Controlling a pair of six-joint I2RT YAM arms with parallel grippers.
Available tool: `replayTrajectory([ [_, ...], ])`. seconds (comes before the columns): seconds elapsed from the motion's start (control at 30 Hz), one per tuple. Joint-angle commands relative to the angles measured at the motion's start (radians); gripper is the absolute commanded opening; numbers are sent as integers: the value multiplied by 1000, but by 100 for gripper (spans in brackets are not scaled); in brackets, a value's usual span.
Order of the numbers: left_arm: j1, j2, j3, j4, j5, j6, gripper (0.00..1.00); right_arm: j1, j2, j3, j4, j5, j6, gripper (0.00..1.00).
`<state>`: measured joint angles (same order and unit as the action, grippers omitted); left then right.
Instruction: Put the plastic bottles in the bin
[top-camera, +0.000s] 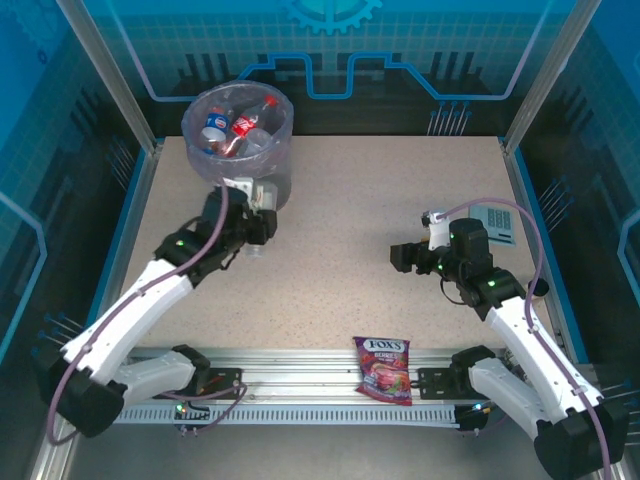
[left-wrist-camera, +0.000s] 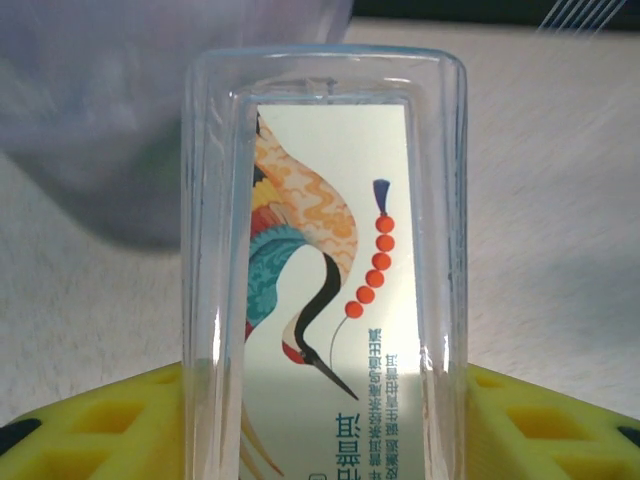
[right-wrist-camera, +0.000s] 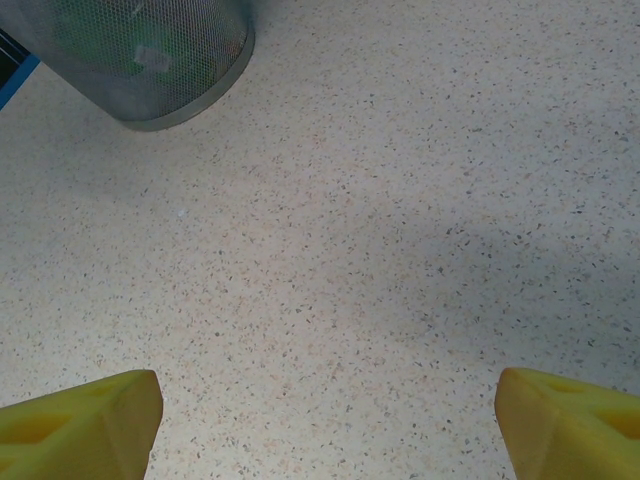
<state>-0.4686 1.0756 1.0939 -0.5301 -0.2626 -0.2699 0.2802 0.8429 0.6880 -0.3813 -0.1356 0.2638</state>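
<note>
Left gripper (left-wrist-camera: 325, 425) clamped on a clear bottle (left-wrist-camera: 325, 250) with a crane-print label. Both yellow fingers (left-wrist-camera: 110, 425) press its sides in the left wrist view, so I'm calling it grasped.

Key geometry:
- The bottle's long axis runs straight out ahead from between the fingers. Its far end points toward the tabletop (left-wrist-camera: 560, 200) just beside the bin's foot. I can't tell which end has the cap.
- The bin (top-camera: 278, 175) is just beyond my left gripper and slightly to its left; top view puts the gripper close against the bin's near wall.
- The rim looks to be above the gripper, so I judge the next move needs lift first, then a short forward reach over the rim. Pushing forward now would likely hit the wall.

Several bottles (top-camera: 235, 125) lie inside the bin.

Right gripper (top-camera: 398, 258) is spread wide with nothing in it, over bare tabletop and well apart from the bin. The left arm is clearly the nearer one.
</note>
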Motion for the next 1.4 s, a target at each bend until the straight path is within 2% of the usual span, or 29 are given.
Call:
replayTrajectory([
  [0.0, 60, -11, 155, -111, 69, 97, 52, -15, 7, 13, 18, -19, -8, 87],
  [0.1, 181, 47, 278, -133, 151, 119, 50, -13, -7, 18, 7, -21, -9, 87],
  [0.2, 274, 131, 375, -111, 173, 138, 50, -12, -38, 11, -13, -9, -9, 87],
  [0.37, 344, 327, 551, -36, 187, 148, 48, -14, -87, -2, -53, 11, -10, 87],
  [0.6, 395, 607, 825, -16, 176, 115, 46, -14, -126, -1, -91, 30, -13, 87],
  [0.77, 403, 809, 1082, -143, 186, 128, 46, -14, -144, -7, -104, 47, -15, 87],
  [0.97, 402, 1036, 1394, -381, 173, 180, 47, -13, -157, -14, -113, 59, -20, 88],
  [1.2, 406, 1097, 1426, -481, 168, 203, 46, -15, -165, -15, -120, 69, -29, 87],
  [1.37, 427, 1129, 1428, -546, 230, 209, 46, -13, -153, -14, -104, 55, -23, 88],
])
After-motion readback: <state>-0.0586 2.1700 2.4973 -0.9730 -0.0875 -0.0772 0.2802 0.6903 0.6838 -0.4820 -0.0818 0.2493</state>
